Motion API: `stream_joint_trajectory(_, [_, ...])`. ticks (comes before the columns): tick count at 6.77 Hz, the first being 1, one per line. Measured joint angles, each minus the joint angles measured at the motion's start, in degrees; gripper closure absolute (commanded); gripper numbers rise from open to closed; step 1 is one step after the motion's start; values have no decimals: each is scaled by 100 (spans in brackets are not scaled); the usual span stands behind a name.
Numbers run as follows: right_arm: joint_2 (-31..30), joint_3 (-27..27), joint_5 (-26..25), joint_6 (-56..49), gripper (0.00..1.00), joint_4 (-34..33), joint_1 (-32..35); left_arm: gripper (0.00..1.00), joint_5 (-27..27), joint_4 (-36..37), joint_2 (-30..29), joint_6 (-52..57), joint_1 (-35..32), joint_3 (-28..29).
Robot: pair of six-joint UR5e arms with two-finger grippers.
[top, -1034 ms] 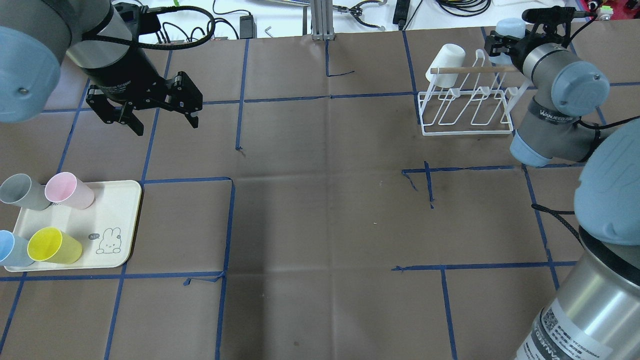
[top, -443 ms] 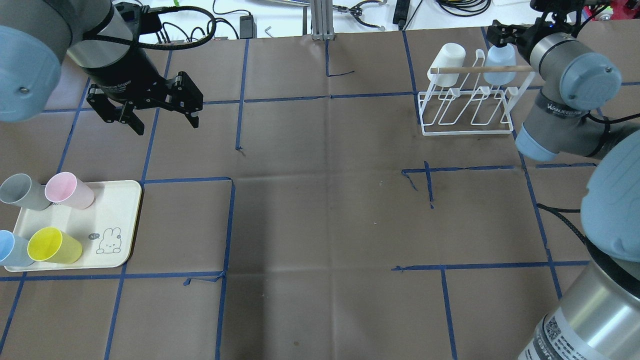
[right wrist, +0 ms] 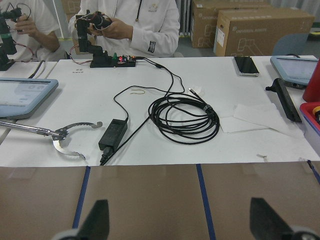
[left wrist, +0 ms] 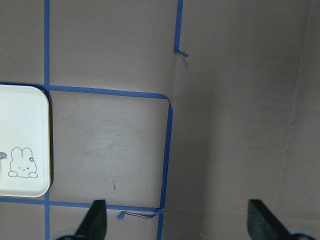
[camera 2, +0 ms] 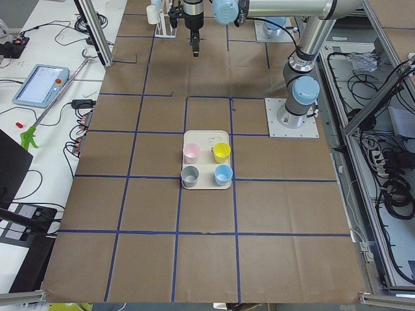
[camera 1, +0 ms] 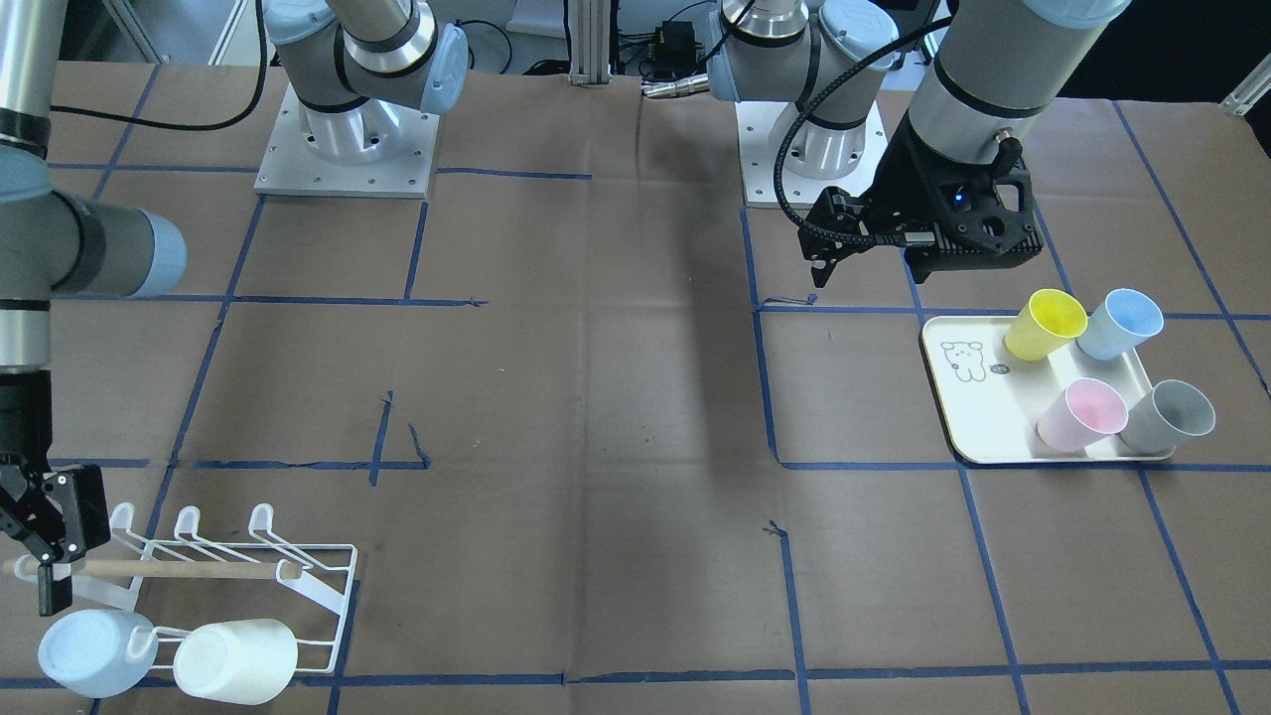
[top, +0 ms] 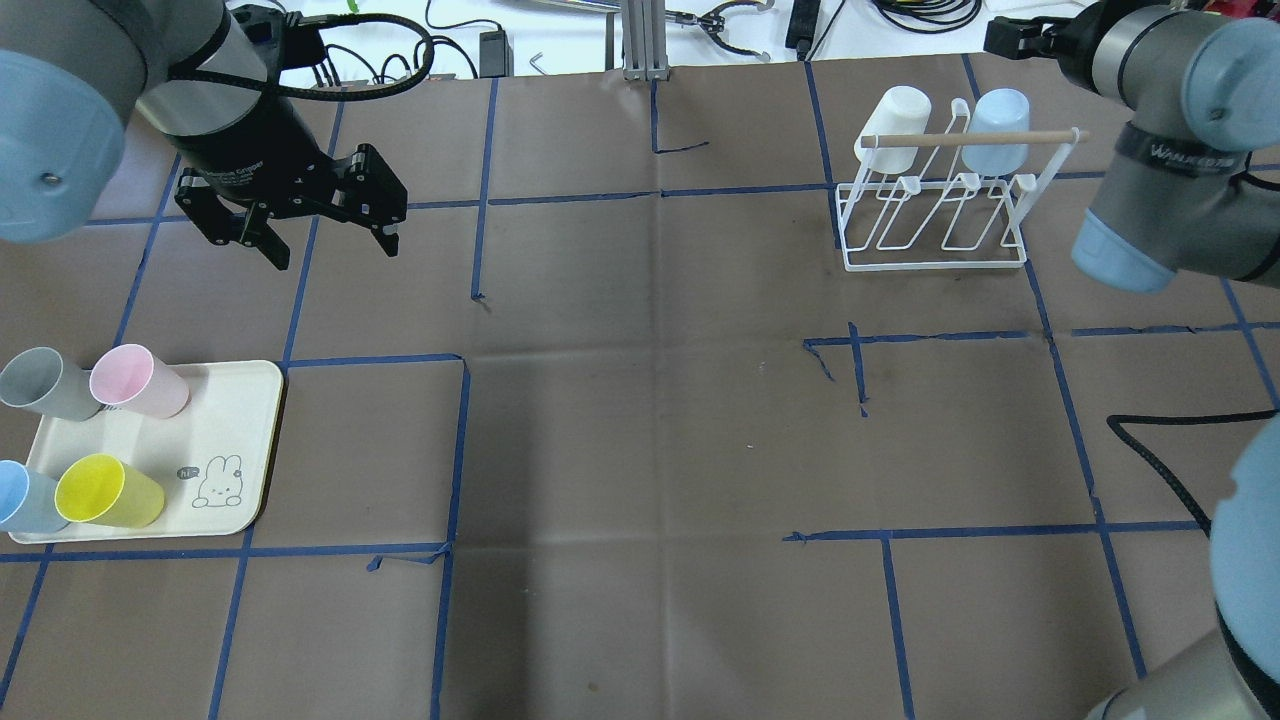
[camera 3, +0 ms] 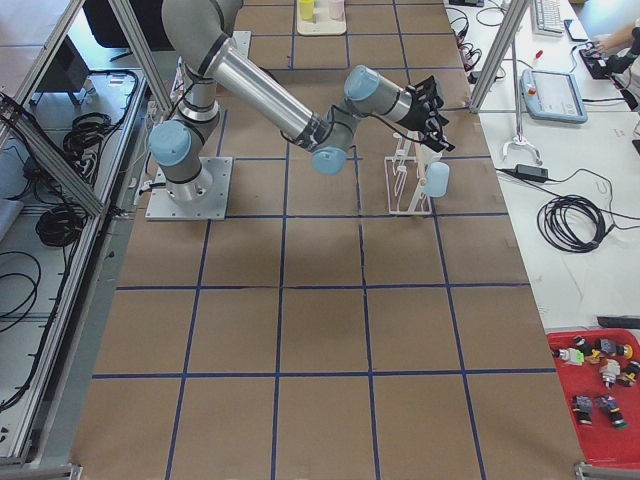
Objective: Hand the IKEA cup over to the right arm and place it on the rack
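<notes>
The white wire rack (top: 935,266) with a wooden dowel (top: 960,138) stands at the far right of the table. A light blue cup (top: 1000,130) hangs mouth down on it beside a white cup (top: 893,128). Both show in the front view, the blue (camera 1: 94,650) and the white (camera 1: 235,660). My right gripper (top: 1012,38) is open and empty, just beyond the rack and apart from the blue cup. Its wrist view shows both fingertips (right wrist: 97,220) wide apart over the table's far edge. My left gripper (top: 330,245) is open and empty, above the table at the far left.
A cream tray (top: 230,420) at the near left holds a grey cup (top: 40,383), a pink cup (top: 135,380), a yellow cup (top: 105,490) and another blue cup (top: 20,497). Cables and tools lie on the white bench (right wrist: 160,115) beyond the table. People sit behind it.
My right gripper set the light blue cup on the rack, let go and pulled back towards the table's far edge. The left arm has not moved.
</notes>
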Motion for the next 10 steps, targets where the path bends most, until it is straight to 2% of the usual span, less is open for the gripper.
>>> stream_joint_trajectory(3, [-867,-178,-21,13,0,2729,283,1,4,4,5,4,0,0])
stream_joint_trajectory(5, [-1222,-623,-70,124,0,4903,543,1,-11,2,5,4,0,0])
stream_joint_trajectory(6, [-1378,-910,-266,308,0,6003,731,1,-15,4,6,4,0,0])
stream_joint_trajectory(8, [-1726,-1256,-1029,618,0,7409,1266,1,-17,5,4,4,0,0])
stream_joint_trajectory(10, [-2155,-1302,-1348,787,0,8246,1624,1,5,1,-11,4,0,0])
